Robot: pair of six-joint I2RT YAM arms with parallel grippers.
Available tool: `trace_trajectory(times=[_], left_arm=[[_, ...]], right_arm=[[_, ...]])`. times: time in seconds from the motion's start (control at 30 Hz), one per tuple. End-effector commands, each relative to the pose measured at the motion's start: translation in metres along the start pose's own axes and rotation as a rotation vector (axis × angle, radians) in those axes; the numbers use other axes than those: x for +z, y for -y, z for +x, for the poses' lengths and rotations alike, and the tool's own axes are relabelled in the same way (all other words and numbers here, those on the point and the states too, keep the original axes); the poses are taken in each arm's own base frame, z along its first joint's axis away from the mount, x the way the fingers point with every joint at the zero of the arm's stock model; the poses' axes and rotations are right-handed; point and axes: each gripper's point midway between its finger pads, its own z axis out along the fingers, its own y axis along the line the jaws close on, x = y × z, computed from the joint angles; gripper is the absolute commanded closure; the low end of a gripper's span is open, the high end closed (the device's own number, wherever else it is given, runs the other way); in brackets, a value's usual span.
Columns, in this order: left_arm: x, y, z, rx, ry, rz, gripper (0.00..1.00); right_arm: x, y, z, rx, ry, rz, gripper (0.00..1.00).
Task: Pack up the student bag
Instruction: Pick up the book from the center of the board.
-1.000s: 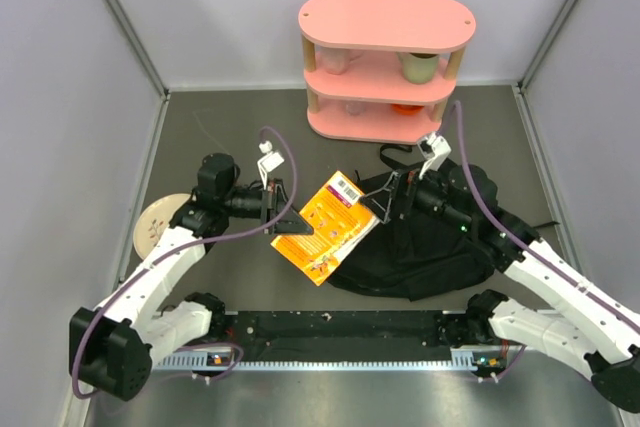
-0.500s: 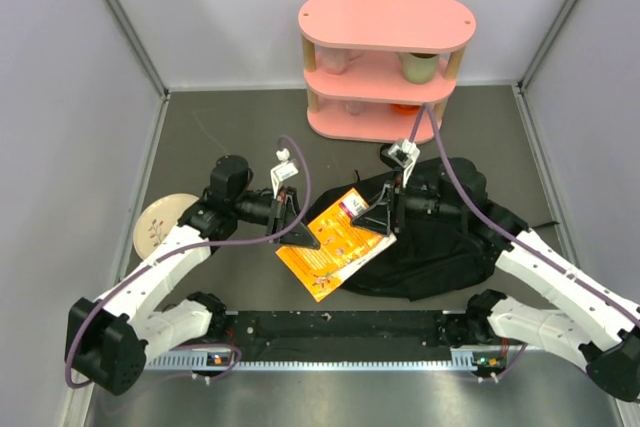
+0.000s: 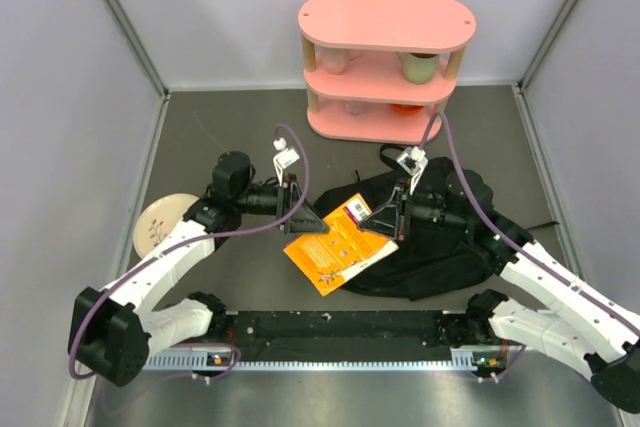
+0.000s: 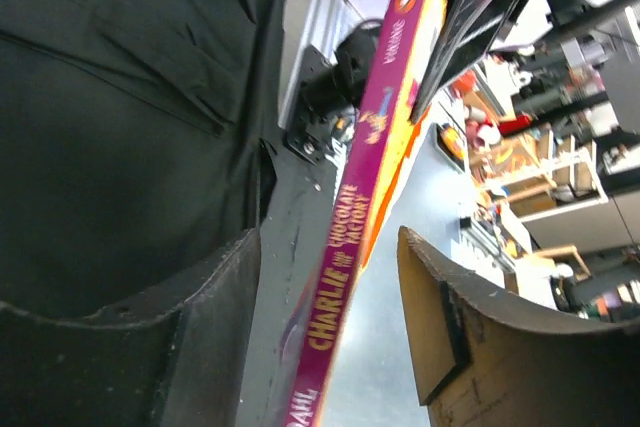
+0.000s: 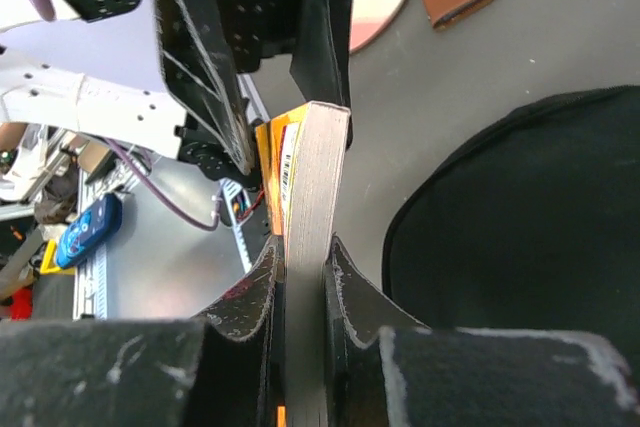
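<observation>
Handover mid-frame: our right hand clamps the Charlie paperback, left hand gapes around it; we hold it up over the backpack.

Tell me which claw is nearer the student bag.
Right. The right claw sits over the student bag, clamping the book; the left claw is off it, beyond the book.
</observation>
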Motion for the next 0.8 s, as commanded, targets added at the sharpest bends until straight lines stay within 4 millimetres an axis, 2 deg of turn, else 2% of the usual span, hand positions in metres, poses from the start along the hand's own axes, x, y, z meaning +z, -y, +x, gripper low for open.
trace_trajectory(times=[0.0,0.03,0.07,0.33,0.4,0.53,0.77], left_arm=[[0.001,0.000,-0.039,0.036,0.175,-0.052,0.35],[-0.001,0.006,-0.047,0.082,0.223,-0.041,0.33],[-0.001,0.004,-0.042,0.037,0.234,-0.036,0.32],[-0.007,0.025,-0.040,0.071,0.305,0.048,0.28],[-0.009,0.028,-0.044,0.068,0.341,0.049,0.26],[-0.011,0.031,-0.052,0.085,0.384,0.047,0.23],[-0.009,0.027,-0.046,0.094,0.336,0.041,0.24]], right_arm=[[-0.005,-0.002,-0.029,0.013,0.147,0.036,1.00],[-0.006,0.003,-0.033,0.045,0.181,0.068,1.00],[-0.007,0.004,-0.035,0.059,0.195,0.076,1.00],[-0.011,0.005,-0.065,0.180,0.371,0.072,1.00],[-0.013,0.000,-0.073,0.188,0.416,0.044,1.00],[-0.020,0.007,-0.083,0.233,0.488,0.076,1.00],[-0.035,-0.001,-0.094,0.216,0.532,0.060,1.00]])
